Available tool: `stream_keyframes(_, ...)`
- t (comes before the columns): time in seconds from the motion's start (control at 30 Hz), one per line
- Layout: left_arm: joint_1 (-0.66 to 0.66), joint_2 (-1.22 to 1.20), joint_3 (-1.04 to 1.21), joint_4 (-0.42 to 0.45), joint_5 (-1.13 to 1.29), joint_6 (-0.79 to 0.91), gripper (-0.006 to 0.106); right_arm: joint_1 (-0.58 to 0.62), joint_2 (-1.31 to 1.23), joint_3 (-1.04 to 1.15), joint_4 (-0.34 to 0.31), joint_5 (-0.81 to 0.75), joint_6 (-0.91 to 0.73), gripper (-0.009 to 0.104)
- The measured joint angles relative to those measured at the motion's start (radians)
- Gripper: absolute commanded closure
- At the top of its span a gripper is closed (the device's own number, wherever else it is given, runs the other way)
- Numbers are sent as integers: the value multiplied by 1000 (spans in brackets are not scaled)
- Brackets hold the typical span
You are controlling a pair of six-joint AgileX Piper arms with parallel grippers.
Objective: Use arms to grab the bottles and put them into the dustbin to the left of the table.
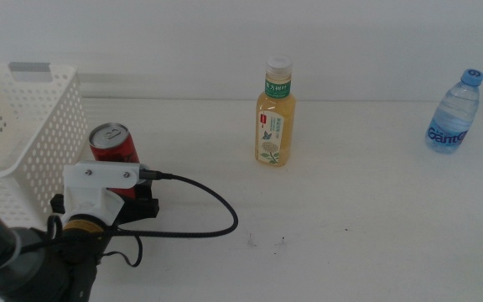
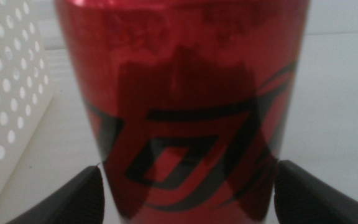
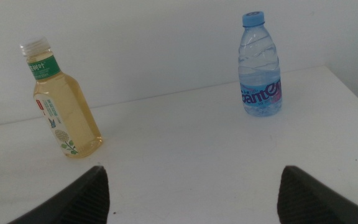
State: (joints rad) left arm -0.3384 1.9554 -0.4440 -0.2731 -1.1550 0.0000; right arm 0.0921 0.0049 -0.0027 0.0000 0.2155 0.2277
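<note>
A red soda can [image 1: 113, 147] stands upright on the table [image 1: 350, 226], just right of the white perforated dustbin [image 1: 23, 126]. My left gripper [image 1: 131, 200] has come in from the lower left and stands open. In the left wrist view the can [image 2: 185, 93] fills the gap between its two jaws, still resting on the table. The yellow tea bottle [image 1: 275, 117] stands mid-table and the clear water bottle [image 1: 455, 113] at the far right. My right gripper [image 3: 191, 186] is open and holds nothing; it faces the tea bottle [image 3: 64, 106] and the water bottle [image 3: 260, 68] and is out of the middle view.
A black cable [image 1: 208, 218] loops from the left arm's white block [image 1: 99, 180] across the table in front of the can. The dustbin wall [image 2: 5, 93] is close beside the can.
</note>
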Motion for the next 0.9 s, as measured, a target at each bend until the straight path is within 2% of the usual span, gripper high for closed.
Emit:
stream_keyframes(0.43, 43, 51, -70, 6, 11, 10, 7, 0, 0, 0, 0, 0, 0, 9)
stream_keyframes(0.53, 56, 52, -76, 26, 16, 8, 14, 0, 0, 0, 0, 0, 0, 9)
stream_keyframes(0.63, 67, 52, -78, 58, 23, -12, 35, 0, 0, 0, -5, 0, 0, 9)
stream_keyframes(0.87, 81, 15, -51, 93, 53, -26, 102, 0, 0, 0, -5, 0, 0, 9)
stream_keyframes(0.9, 81, -11, -33, 105, 73, -26, 102, 0, 0, 0, -5, 0, 0, 9)
